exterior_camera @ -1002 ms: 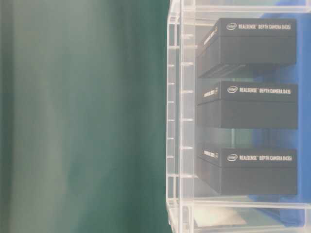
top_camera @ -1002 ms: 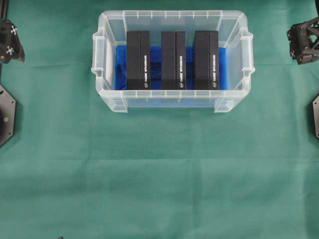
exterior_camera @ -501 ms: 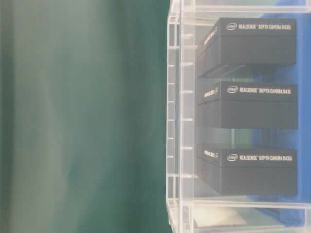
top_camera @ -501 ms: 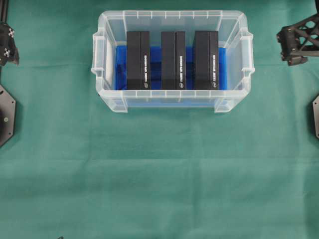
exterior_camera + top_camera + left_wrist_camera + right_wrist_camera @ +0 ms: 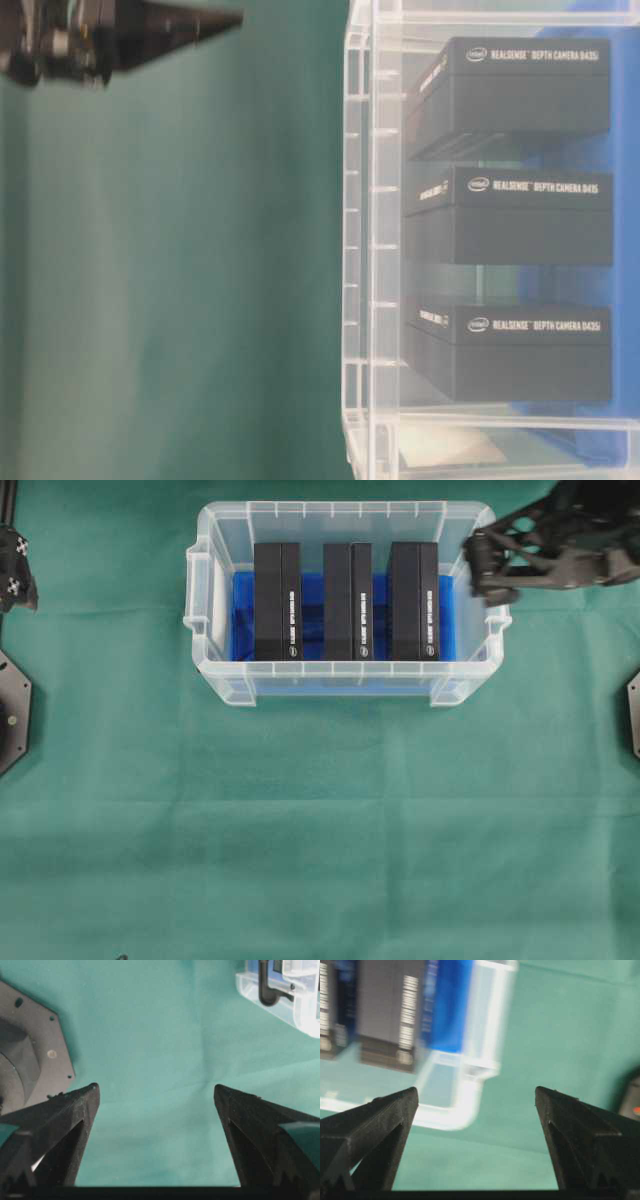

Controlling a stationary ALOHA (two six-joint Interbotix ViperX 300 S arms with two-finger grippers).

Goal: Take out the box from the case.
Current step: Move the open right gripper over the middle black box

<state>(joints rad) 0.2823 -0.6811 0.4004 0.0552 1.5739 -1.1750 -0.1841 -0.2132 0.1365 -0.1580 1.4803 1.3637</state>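
Note:
The case is a clear plastic bin on the green cloth, with a blue sheet on its bottom. Three black boxes stand in it side by side: left, middle and right. My right gripper hovers open over the case's right end, beside the right box, with nothing between its fingers. The right wrist view shows the case's corner and a box ahead of the wide-apart jaws. My left gripper stays at the far left edge, open over bare cloth.
Dark arm base plates lie at the left edge and the right edge. The left one is close beside my left fingers. Green cloth covers the table in front of the case.
My right arm has swung left from the table's right edge to above the case's right rim and now shows in the table-level view. The left gripper has hardly moved.

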